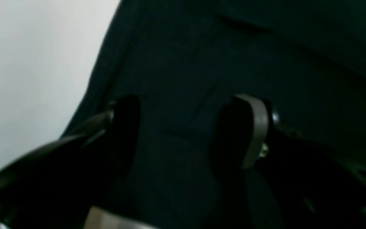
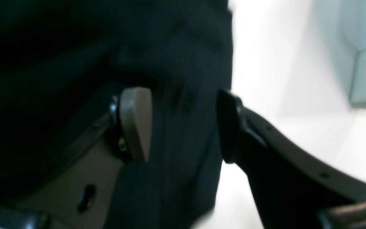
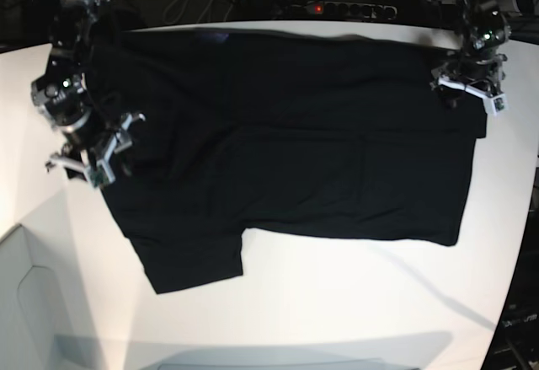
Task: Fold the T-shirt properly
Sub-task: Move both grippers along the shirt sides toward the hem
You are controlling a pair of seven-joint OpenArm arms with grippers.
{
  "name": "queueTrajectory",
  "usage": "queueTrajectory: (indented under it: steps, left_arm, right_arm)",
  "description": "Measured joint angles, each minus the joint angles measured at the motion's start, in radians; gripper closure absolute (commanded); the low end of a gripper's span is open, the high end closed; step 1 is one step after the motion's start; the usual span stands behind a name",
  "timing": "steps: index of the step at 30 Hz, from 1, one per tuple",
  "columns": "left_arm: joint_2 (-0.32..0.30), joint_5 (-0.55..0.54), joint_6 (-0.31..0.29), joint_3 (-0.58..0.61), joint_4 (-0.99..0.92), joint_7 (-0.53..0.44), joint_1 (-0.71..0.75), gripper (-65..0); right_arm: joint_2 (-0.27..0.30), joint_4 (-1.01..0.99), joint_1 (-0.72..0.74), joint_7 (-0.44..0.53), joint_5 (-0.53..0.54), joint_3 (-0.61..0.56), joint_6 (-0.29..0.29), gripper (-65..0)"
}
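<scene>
You are not seeing any words, numbers, brands or signs that can be read here. The black T-shirt (image 3: pixel 286 134) is showing no print, and nothing on the white table (image 3: pixel 337 302) is carrying writing either.

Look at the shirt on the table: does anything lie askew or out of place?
The T-shirt lies spread sideways across the white table, unfolded. One sleeve juts toward the near edge, and the hem by the left gripper looks slightly bunched. Nothing looks damaged.
</scene>
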Motion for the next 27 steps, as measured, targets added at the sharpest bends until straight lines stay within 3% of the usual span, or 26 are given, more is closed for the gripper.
queueTrajectory:
  steps: [5, 9, 14, 18, 21, 24, 27]
  left_arm:
    - [-0.009, -0.007, -0.002, -0.001, 0.169, -0.012, -0.020, -42.8]
    - [-0.003, 0.008, -0.004, 0.005, 0.167, 0.000, -0.164, -42.8]
    - [-0.003, 0.008, -0.002, 0.008, -0.046, -0.001, -0.395, -42.8]
    - [-0.009, 0.014, 0.000, 0.007, -0.248, -0.008, -0.548, -42.9]
    - [-0.017, 0.082, 0.003, 0.019, -0.372, -0.007, -0.637, -42.9]
    - [-0.048, 0.136, 0.005, 0.113, -0.500, -0.034, -0.721, -42.9]
    - [-0.057, 0.151, -0.001, 0.206, -0.627, -0.142, -0.787, -42.9]
  right_arm:
    - [-0.002, -0.200, 0.186, -0.011, -0.006, 0.000, 0.003, -33.6]
    - [0.005, -0.445, 0.362, 0.007, 0.000, 0.009, 0.003, -33.6]
    - [0.021, -0.752, 0.508, 0.012, -0.006, 0.005, 0.003, -33.6]
    - [0.033, -0.917, 0.557, 0.159, -0.008, 0.001, -0.063, -33.6]
    - [0.035, -1.005, 0.569, 0.241, 0.003, 0.002, -0.077, -33.6]
    - [0.036, -1.044, 0.586, 0.257, 0.003, 0.002, -0.078, -33.6]
    - [0.036, -1.045, 0.583, 0.262, 0.004, 0.001, -0.078, -33.4]
